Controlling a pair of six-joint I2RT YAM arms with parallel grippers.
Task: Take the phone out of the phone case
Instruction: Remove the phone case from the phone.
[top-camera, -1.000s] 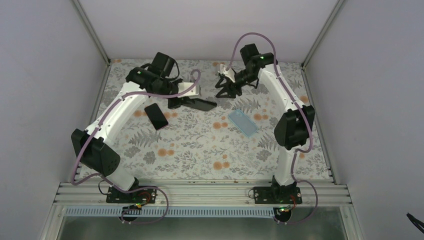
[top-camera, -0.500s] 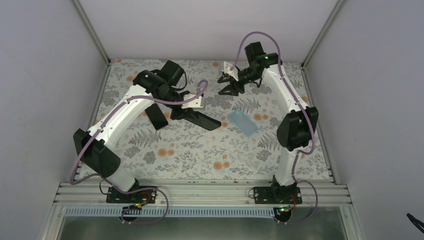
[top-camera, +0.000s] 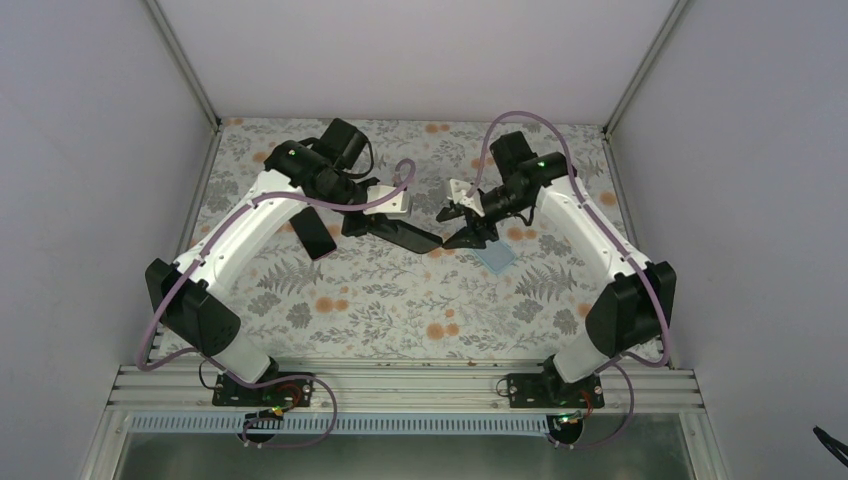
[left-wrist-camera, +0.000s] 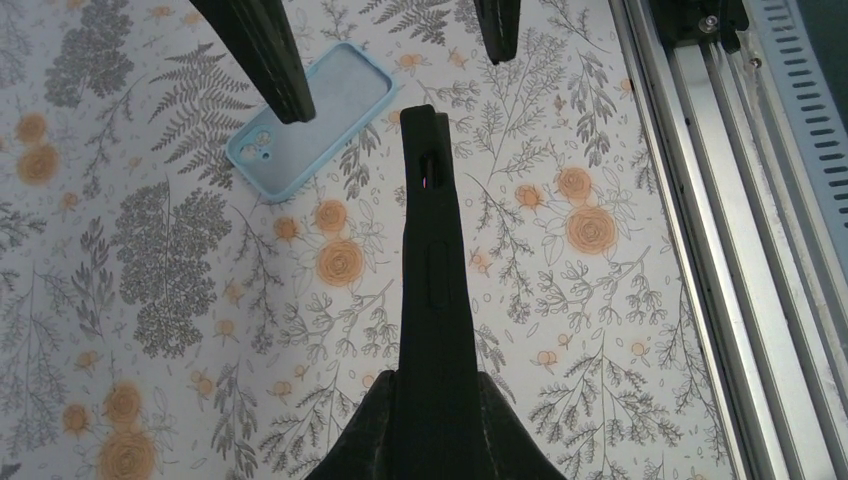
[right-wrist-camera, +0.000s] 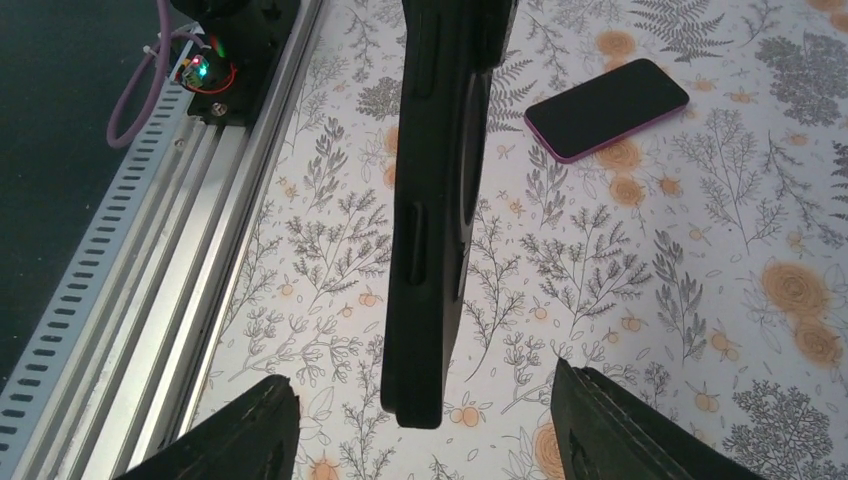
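My left gripper (top-camera: 372, 224) is shut on a black phone case (top-camera: 408, 236) and holds it edge-on above the table, its free end pointing right. In the left wrist view the case (left-wrist-camera: 432, 260) runs straight out from my left gripper (left-wrist-camera: 432, 400). I cannot tell whether a phone sits inside it. My right gripper (top-camera: 462, 226) is open at the case's free end. In the right wrist view the case (right-wrist-camera: 430, 220) hangs between my right gripper's (right-wrist-camera: 432, 425) spread fingers (right-wrist-camera: 240, 435) without touching them.
An empty light blue case (top-camera: 499, 257) lies on the table under the right gripper, and shows in the left wrist view (left-wrist-camera: 310, 125). A black phone with a pink edge (top-camera: 313, 232) lies at the left, also in the right wrist view (right-wrist-camera: 607, 108). The aluminium rail (top-camera: 400, 385) runs along the near edge.
The right arm has swung from the far back down to the free end of the black case, still open. The left gripper carried the case a little toward the near edge, then held still.
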